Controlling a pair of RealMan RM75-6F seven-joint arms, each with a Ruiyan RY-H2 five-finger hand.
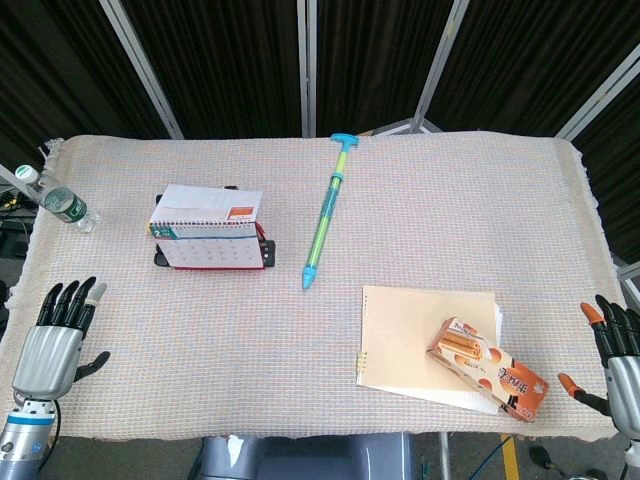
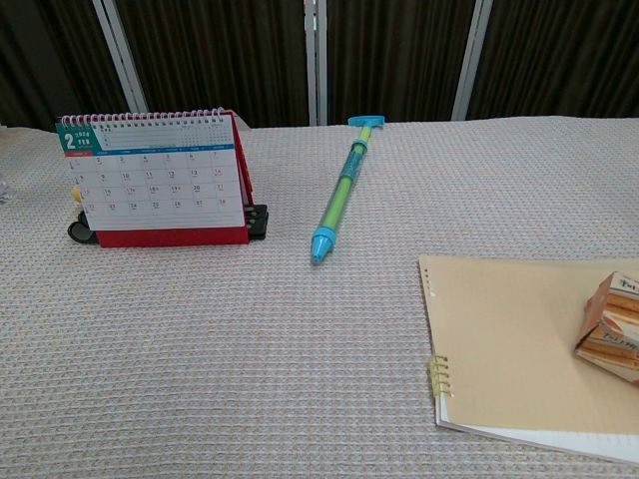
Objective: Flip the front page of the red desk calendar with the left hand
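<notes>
Item: red desk calendar (image 2: 155, 180), upright on the counter (image 1: 420, 220) at my far left, front page showing a month grid, spiral binding along the top; page not yet flipped. Item: left hand (image 1: 55, 340), at the near-left counter edge, well apart from the calendar, fingers spread and holding nothing. Item: right hand (image 1: 615, 355), at the near-right edge, fingers likewise apart and empty. Other stock: blue-green pump toy (image 1: 328, 212) lying mid-counter just right of the calendar; notebook (image 1: 425, 345) with a snack box (image 1: 488, 367) on it, near right; water bottle (image 1: 62, 203) standing at the far-left edge. Risks I note: the calendar looks light, so a push low on the page may tip or slide it; catching several sheets would flip too many.
</notes>
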